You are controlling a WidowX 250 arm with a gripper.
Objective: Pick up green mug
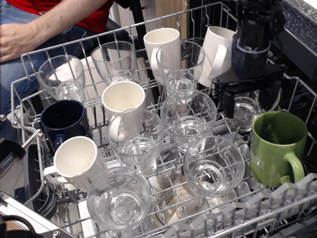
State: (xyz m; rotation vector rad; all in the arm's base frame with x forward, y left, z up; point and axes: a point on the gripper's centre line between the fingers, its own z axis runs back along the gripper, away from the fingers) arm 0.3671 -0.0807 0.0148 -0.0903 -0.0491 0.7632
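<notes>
The olive-green mug stands upright at the right edge of the wire dish rack, opening up, its loop handle toward the front right. My black gripper hangs open just behind and to the left of the mug, over a clear glass. Its two fingers point down and are spread wide. It holds nothing and does not touch the mug.
The rack is packed with several clear glasses, white mugs and a navy blue mug at the left. A tilted white mug stands behind the gripper. A person's arm is at the top left. A dark counter edge runs along the top right.
</notes>
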